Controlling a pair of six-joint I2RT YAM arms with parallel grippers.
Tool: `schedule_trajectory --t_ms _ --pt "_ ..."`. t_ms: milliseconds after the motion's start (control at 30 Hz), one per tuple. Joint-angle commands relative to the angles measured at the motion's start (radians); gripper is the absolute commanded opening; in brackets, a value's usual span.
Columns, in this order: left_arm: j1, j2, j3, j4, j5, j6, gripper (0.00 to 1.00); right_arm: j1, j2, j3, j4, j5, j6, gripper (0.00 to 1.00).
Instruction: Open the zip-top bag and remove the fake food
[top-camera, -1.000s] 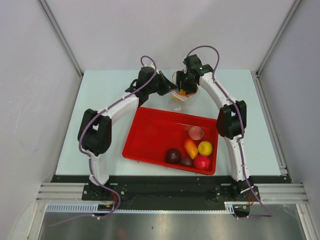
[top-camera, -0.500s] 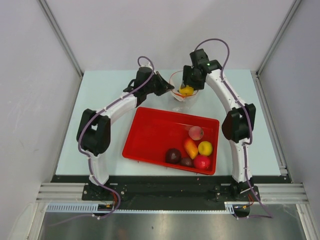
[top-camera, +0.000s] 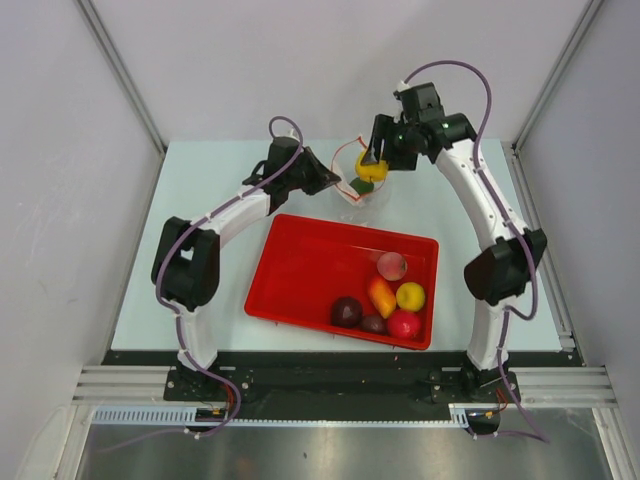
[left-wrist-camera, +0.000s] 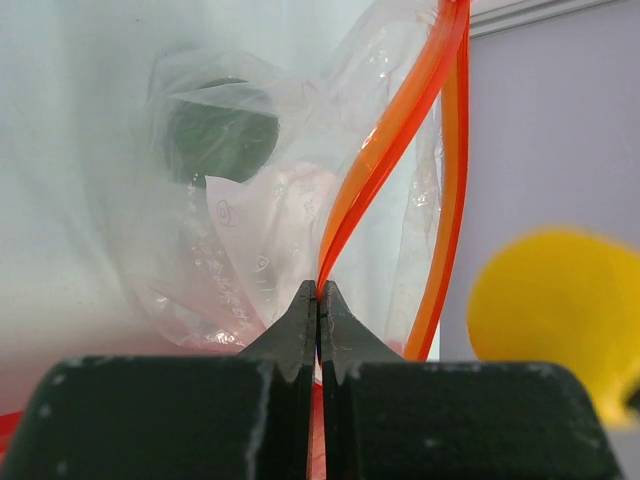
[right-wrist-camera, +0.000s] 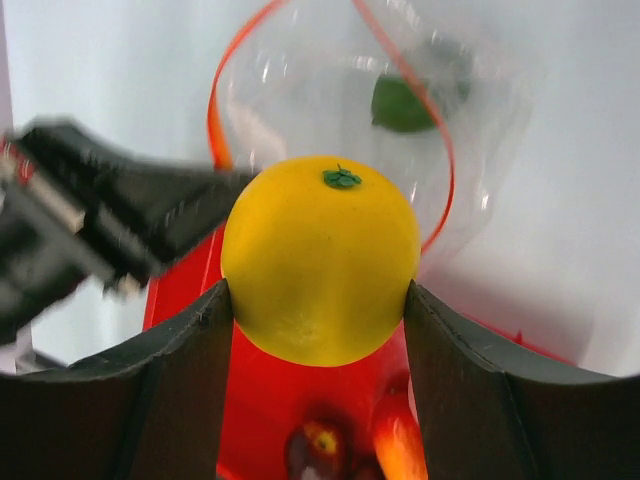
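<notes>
Surface (top-camera: 200, 210) bore a red tray (top-camera: 300, 262) of six fake food (top-camera: 410, 296) pieces; left jaws pinched the zip-top bag (left-wrist-camera: 250, 240), right jaws gripped a yellow fruit (right-wrist-camera: 320, 260); green one (right-wrist-camera: 400, 103) lay bagged

Blurred yellow fruit (left-wrist-camera: 550, 320) cut by left wrist view's edge; green piece (left-wrist-camera: 222, 135) hazy inside bag (left-wrist-camera: 270, 230).

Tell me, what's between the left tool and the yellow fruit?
The zip-top bag: its orange strip, pinched by the left tool, stands between it and the yellow fruit in the left wrist view.
</notes>
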Motion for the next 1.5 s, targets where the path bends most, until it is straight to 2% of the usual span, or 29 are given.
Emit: schedule_trajectory --t_ms 0,33,133,233,433,533,567,633,733,767,933,967,1033,1067,1133,1333,1433,1467 --pt "0.005 -0.013 0.044 0.019 0.0 0.007 0.0 0.052 -0.24 -0.263 -0.001 -0.021 -0.025 0.06" --pt "0.007 -0.008 0.053 0.016 0.002 0.007 0.0 0.058 -0.325 -0.323 0.018 -0.022 -0.023 0.06" --pt "0.01 -0.01 0.055 0.013 0.003 0.009 0.0 0.092 -0.45 -0.566 0.088 -0.047 0.009 0.07" --pt "0.011 -0.013 0.049 0.016 0.006 0.01 0.0 0.145 -0.484 -0.724 0.127 -0.053 0.041 0.07" --pt "0.01 -0.024 0.021 0.019 0.008 0.004 0.0 0.299 -0.403 -0.844 0.208 -0.026 0.078 0.1" --pt "0.008 -0.03 0.017 0.019 0.009 0.003 0.0 0.307 -0.345 -0.855 0.251 -0.009 0.079 0.15" --pt "0.008 -0.031 0.015 0.019 0.009 0.004 0.0 0.305 -0.316 -0.856 0.259 0.007 0.075 0.2" --pt "0.007 -0.034 0.015 0.018 0.009 0.004 0.0 0.304 -0.286 -0.856 0.263 0.011 0.059 0.21" --pt "0.007 -0.036 0.02 0.018 0.011 0.006 0.0 0.307 -0.24 -0.856 0.231 0.024 0.047 0.32" --pt "0.007 -0.036 0.021 0.019 0.011 0.007 0.0 0.308 -0.232 -0.859 0.222 0.037 0.044 0.4" --pt "0.007 -0.033 0.023 0.018 0.011 0.007 0.0 0.316 -0.235 -0.864 0.182 0.083 0.015 0.63" --pt "0.007 -0.031 0.023 0.018 0.012 0.007 0.0 0.316 -0.243 -0.864 0.179 0.083 0.009 0.73" --pt "0.005 -0.028 0.021 0.018 0.012 0.006 0.0 0.316 -0.275 -0.864 0.184 0.082 0.006 0.84" --pt "0.005 -0.03 0.021 0.021 0.012 0.006 0.0 0.314 -0.287 -0.862 0.19 0.077 0.006 0.93" --pt "0.004 -0.027 0.021 0.018 0.014 0.006 0.0 0.308 -0.312 -0.858 0.205 0.061 0.004 0.98" --pt "-0.001 -0.031 0.018 0.018 0.014 0.01 0.0 0.249 -0.412 -0.763 0.225 0.063 0.033 0.99" --pt "-0.004 -0.033 0.013 0.018 0.015 0.013 0.0 0.213 -0.424 -0.642 0.24 0.117 0.035 0.92" --pt "-0.007 -0.033 0.013 0.016 0.012 0.015 0.0 0.205 -0.417 -0.561 0.24 0.132 0.03 0.86"
